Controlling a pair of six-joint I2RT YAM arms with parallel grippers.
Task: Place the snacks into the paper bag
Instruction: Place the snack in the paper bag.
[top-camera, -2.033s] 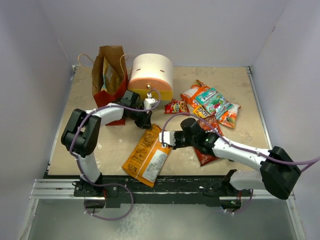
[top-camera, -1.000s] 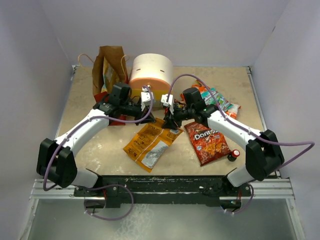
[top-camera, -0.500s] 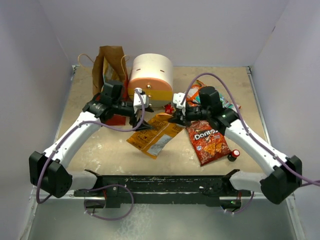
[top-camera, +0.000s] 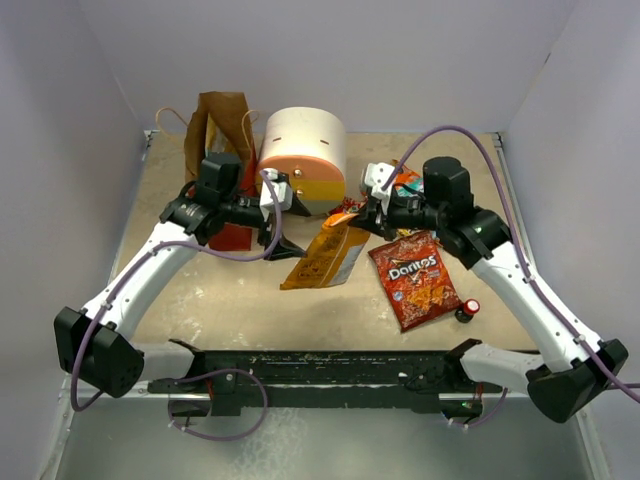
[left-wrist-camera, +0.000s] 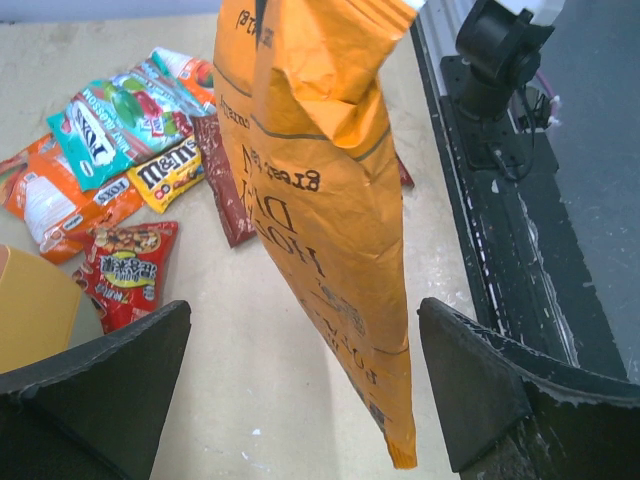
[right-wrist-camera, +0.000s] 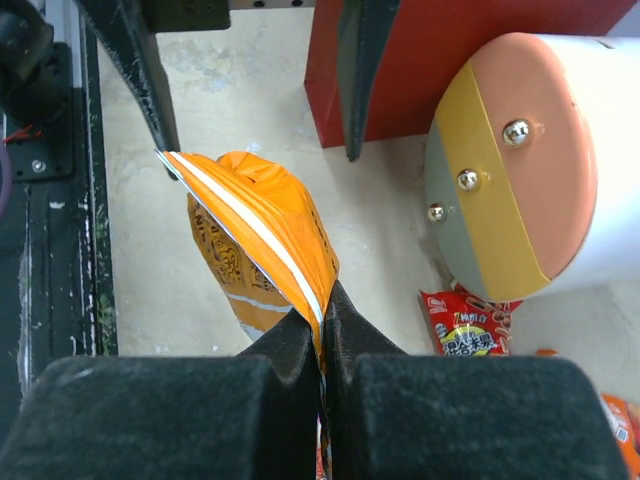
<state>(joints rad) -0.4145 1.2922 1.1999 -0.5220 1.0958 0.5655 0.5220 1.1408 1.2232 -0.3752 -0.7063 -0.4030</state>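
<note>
Aloft, creased orange chip bag (top-camera: 325, 258) — right jaws pinching its top, left jaws wide.

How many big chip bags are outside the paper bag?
2: the orange bag hanging from the right end effector, the red Doritos bag flat on the table. More may hide under the small packets.

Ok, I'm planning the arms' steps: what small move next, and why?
Probably close the open left fingers on the orange chip bag: it hangs between them, pinched by the right fingers, and the paper bag stands on the left side.
</note>
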